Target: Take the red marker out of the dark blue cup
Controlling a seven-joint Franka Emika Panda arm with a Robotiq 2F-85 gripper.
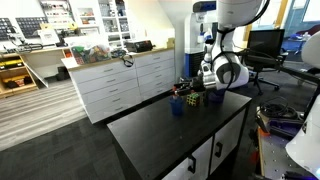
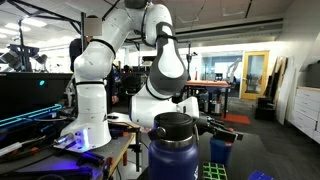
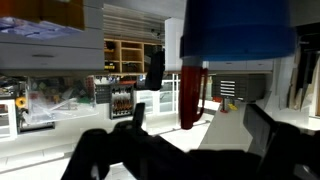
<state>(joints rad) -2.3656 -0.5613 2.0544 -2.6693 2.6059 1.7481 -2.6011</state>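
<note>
Gripper (image 3: pixel 197 112): my jaws stand wide apart, nothing held; the marker (image 3: pixel 188 95) lies ahead in the gap between them, untouched, one end in the cup (image 3: pixel 235 30) just beyond.

Assessment: marker likely light, stiff and smooth, so apt to slip or tilt; I would pinch the exposed shaft midway, clear of the cup; the cup looks light and may tip.

Labels, writing: none legible.

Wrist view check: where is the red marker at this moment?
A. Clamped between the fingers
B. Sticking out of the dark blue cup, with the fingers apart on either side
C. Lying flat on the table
B: in the wrist view the red marker juts out of the dark blue cup, and the fingers of the gripper stand wide apart, clear of it.
</note>
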